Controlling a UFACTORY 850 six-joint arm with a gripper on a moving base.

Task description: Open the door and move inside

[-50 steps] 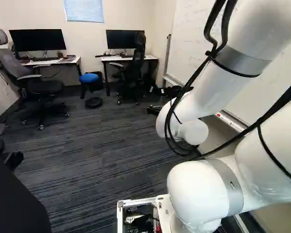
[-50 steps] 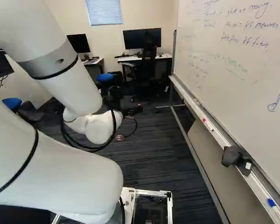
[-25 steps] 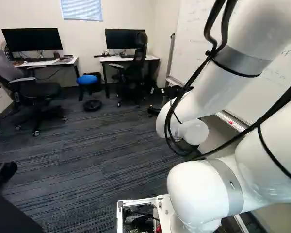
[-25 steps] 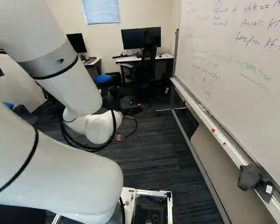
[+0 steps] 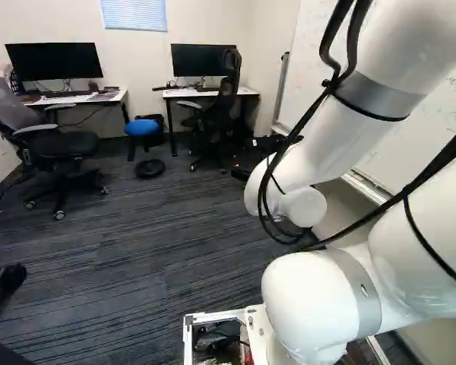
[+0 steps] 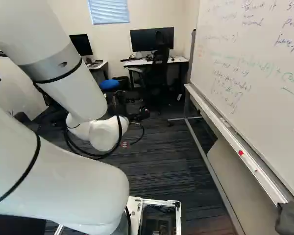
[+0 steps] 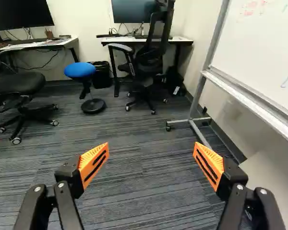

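Floor [image 5: 137, 258]: stretching ahead of the base toward chairs and desks; likely to lead nowhere useful if driven straight on.
Whiteboard [image 6: 255, 63]: standing along the right side, close to the arm; could be scraped or shoved by a turn made too tight.
Door: not visible in any view, so impossible to place; could be missed altogether by driving on without first finding frame and handle.
Arm [image 5: 319, 160]: bent out ahead of the base; apt to strike the whiteboard if swung right.
Tabletop [image 7: 182, 40]: set against the far wall, under a monitor [image 7: 134, 10]; at risk only from driving too deep.
Near chair [image 7: 17, 85]: standing on casters at the left of the left base view; could roll or snag if brushed.
Stool [image 7: 80, 70]: between the desks; easily tipped, probably, by a low bump.
Whiteboard foot [image 7: 182, 121]: jutting low across the floor; could catch a wheel after a close pass.
Gripper [image 7: 151, 155]: spread wide, holding nothing; could hook an edge if carried open past furniture.
Cables [image 5: 335, 82]: looped loosely beside the arm; might snag on the ledge.
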